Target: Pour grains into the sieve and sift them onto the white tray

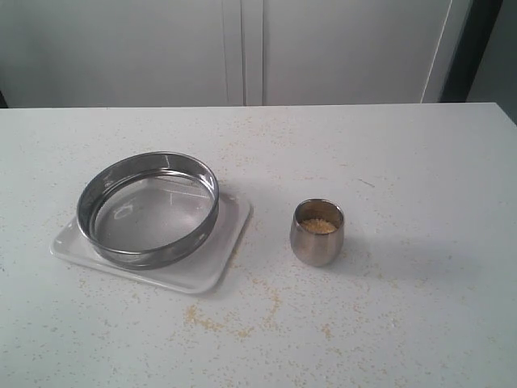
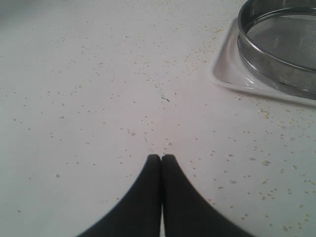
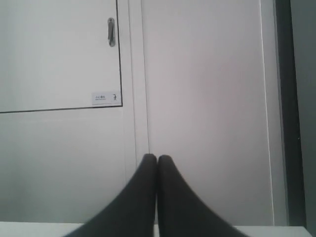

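The round steel sieve [image 1: 149, 208] rests on the white tray [image 1: 212, 260] at the table's left; its mesh looks empty. To their right a small rounded steel cup [image 1: 317, 233] stands upright with golden-yellow grains [image 1: 319, 226] inside. No gripper shows in the exterior view. In the left wrist view my left gripper [image 2: 161, 158] is shut on nothing, low over the bare table, with the sieve [image 2: 276, 54] and the tray [image 2: 228, 69] off to one side. My right gripper [image 3: 157, 158] is shut, empty, and faces the cabinet doors.
Spilled grains [image 1: 218, 322] are scattered over the white table, thickest in front of the tray and around it. White cabinet doors [image 1: 242, 48] stand behind the table's far edge; a handle [image 3: 111, 32] shows on one.
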Action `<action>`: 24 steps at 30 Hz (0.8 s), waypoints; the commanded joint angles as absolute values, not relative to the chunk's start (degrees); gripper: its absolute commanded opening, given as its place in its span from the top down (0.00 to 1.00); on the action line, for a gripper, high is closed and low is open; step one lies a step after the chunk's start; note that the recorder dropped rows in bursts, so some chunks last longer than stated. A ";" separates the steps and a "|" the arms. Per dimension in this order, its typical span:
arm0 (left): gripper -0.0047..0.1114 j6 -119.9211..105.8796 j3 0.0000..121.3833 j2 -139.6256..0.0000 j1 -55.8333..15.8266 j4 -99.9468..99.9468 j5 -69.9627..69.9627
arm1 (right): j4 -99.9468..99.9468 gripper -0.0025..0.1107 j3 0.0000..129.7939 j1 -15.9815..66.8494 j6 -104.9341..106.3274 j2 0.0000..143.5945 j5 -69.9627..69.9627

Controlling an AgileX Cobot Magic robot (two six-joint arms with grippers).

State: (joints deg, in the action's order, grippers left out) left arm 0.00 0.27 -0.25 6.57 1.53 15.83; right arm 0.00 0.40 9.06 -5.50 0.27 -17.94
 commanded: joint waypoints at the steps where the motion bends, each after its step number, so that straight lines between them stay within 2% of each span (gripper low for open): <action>1: 0.96 0.00 0.00 0.00 6.67 1.41 15.76 | 0.47 0.98 0.00 9.15 -2.41 0.00 -19.73; 9: 0.96 0.00 0.00 0.00 6.67 1.41 15.76 | 0.44 0.98 1.40 9.15 -1.09 4.32 -19.98; 18: 0.96 0.00 0.00 0.00 6.67 1.41 15.76 | 0.44 0.98 5.66 9.15 0.00 25.42 -32.10; 24: 0.96 0.00 0.00 0.00 6.67 1.41 15.76 | 7.62 0.98 5.88 9.15 -2.08 42.60 -41.27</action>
State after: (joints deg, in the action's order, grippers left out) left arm 0.00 0.27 -0.25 6.57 1.53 15.83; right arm 3.05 5.51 9.06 -0.64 36.36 -35.83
